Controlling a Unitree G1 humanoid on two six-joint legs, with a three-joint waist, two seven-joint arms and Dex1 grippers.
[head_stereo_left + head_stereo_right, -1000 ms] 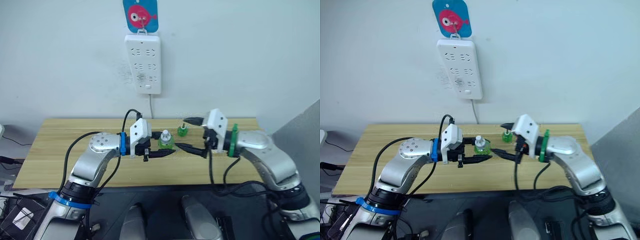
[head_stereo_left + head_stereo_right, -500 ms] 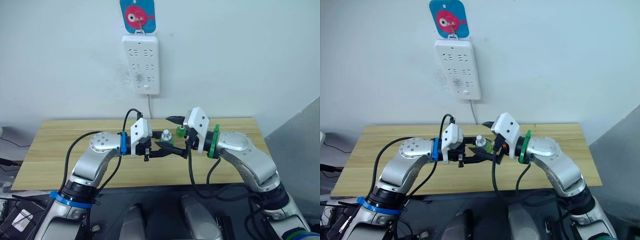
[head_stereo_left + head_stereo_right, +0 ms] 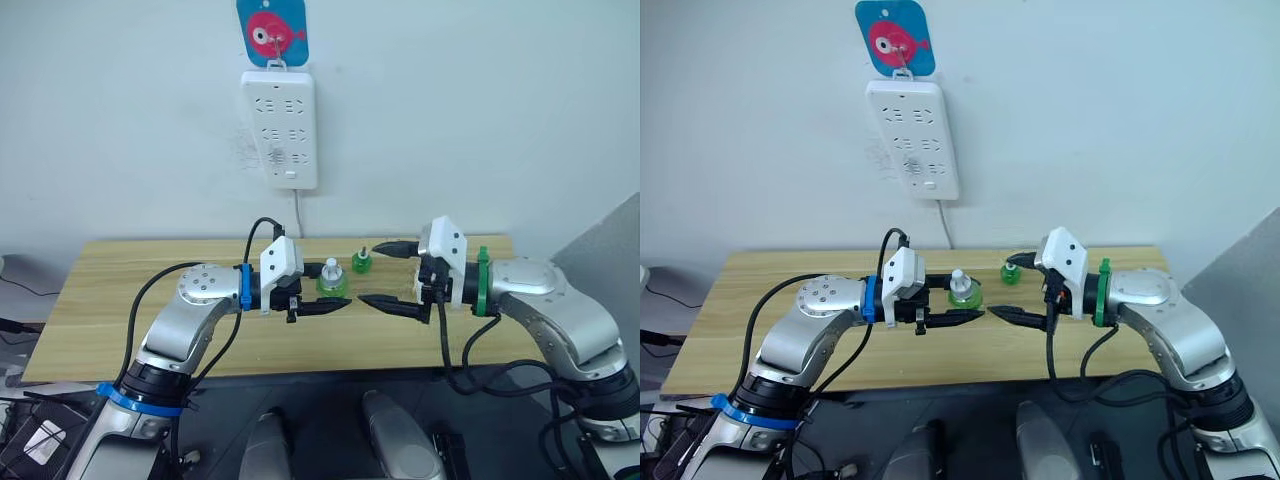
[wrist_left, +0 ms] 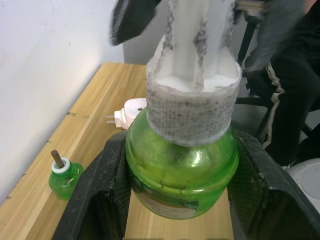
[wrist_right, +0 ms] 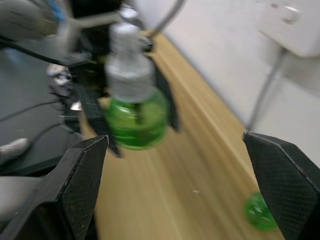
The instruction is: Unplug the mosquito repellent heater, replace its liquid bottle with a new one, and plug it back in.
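Note:
My left gripper (image 3: 333,292) is shut on a green liquid bottle (image 3: 331,283) with a white wrapped top, held upright above the wooden table (image 3: 120,290). In the left wrist view the black fingers (image 4: 100,195) clamp the bottle (image 4: 180,165) on both sides. My right gripper (image 3: 382,275) stands open just right of it, touching nothing. A second green bottle (image 3: 361,263) with a brown wick stands on the table behind them. The mosquito repellent heater (image 4: 131,111), white with two prongs, lies on the table beyond the held bottle.
A white power strip (image 3: 279,128) hangs on the wall under a blue fish hook (image 3: 271,30), its cord dropping to the table's back edge. A person in dark trousers (image 4: 285,100) is past the table's right end.
My right gripper swung in to the held bottle's white top half a second ago and has drawn back to the right, still open. The left gripper and bottle have stayed put.

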